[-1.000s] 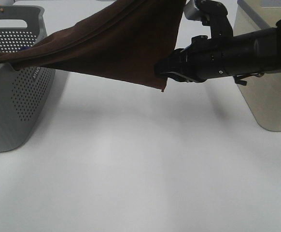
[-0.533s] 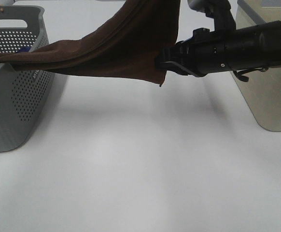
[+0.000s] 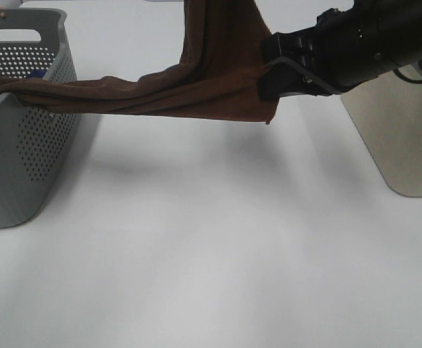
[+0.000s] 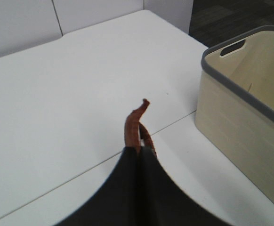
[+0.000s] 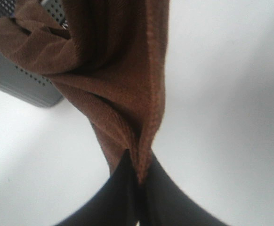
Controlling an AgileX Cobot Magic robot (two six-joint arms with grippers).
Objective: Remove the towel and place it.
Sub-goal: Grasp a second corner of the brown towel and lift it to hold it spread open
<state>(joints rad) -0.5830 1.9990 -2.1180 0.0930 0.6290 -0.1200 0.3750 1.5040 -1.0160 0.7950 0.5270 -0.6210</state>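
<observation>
The right gripper (image 3: 267, 83) has risen toward the upper right; the towel (image 3: 196, 90) stretches from the grey basket (image 3: 22, 152) at left to top centre; this gripper and the left gripper (image 4: 139, 153) each pinch a hem; I would lift evenly until the tail clears the rim.

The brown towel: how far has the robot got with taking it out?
Done: the left fingers and right fingers grip the towel. In hand: it hangs lifted, one end draped over the grey basket rim. Left: pulling it clear and setting it down.

The towel (image 3: 211, 87) runs off the high view's top, the grey basket (image 3: 22, 159) off its left
</observation>
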